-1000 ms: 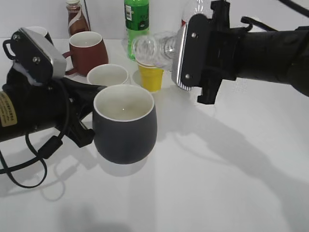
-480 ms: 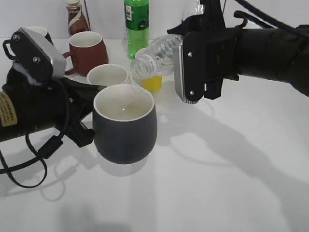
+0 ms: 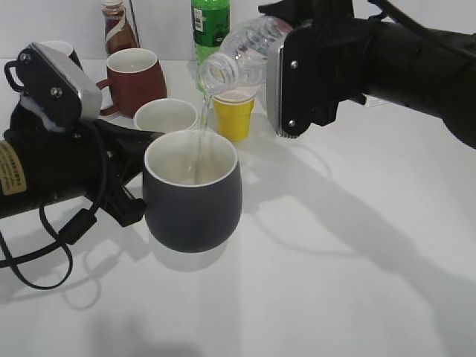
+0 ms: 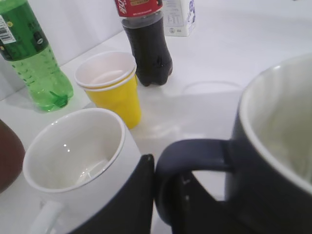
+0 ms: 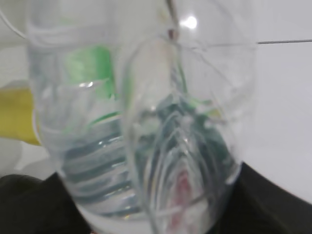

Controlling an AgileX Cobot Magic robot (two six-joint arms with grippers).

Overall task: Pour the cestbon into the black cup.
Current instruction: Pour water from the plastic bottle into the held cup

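Cestbon (image 3: 242, 59): gripped in your right tool (image 3: 277, 78), tipped mouth-down to the left, stream falling.
Black cup (image 3: 192, 201): directly under the mouth, low over the worktop (image 3: 335, 260).
Left tool (image 4: 161, 195): closed on the cup handle.
Axis: keep the neck over the rim.

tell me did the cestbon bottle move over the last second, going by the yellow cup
Yes. The cestbon rose and tipped, its mouth now above the yellow cup rim, water streaming into the black cup.

clear cestbon (image 3: 238, 63), charcoal black cup (image 3: 192, 201) white inside, yellow paper cup (image 3: 233, 113), brown mug (image 3: 135, 80).
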